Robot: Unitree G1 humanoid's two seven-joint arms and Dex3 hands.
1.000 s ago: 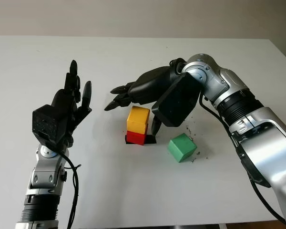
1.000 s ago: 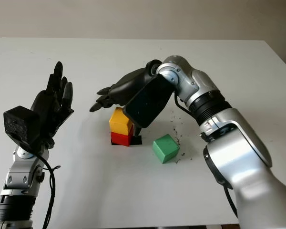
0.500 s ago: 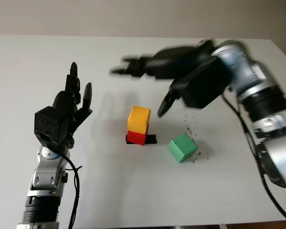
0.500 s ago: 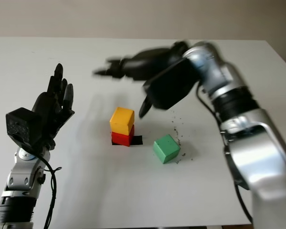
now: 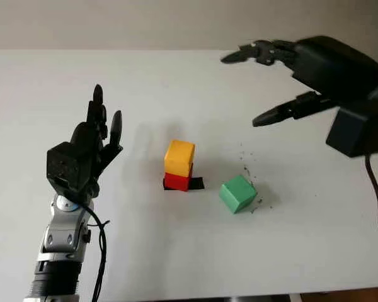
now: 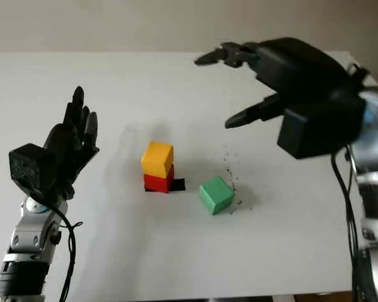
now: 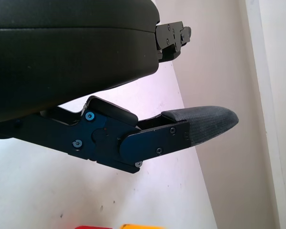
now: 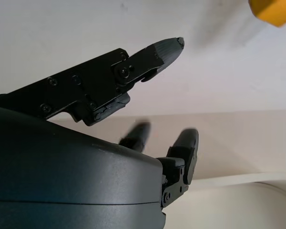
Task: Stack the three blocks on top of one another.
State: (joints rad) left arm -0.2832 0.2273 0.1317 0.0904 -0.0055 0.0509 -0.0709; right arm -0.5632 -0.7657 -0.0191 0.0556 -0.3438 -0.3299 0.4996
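Your right hand [image 5: 290, 75] has lifted away from the stack and now hangs open, released, high over the table's [image 5: 176, 251] far right. You have three blocks: the yellow block [image 5: 179, 157] sits squarely on the red block [image 5: 176, 182] at mid-table, and the green block [image 5: 238, 194] lies just right, turned cornerwise. Your left hand [image 5: 91, 141] stays raised, open, at left.

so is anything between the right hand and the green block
Nothing visible. The right hand is open, raised above the table's far right, and the green block sits alone on the table, right of the yellow block stacked on the red block.
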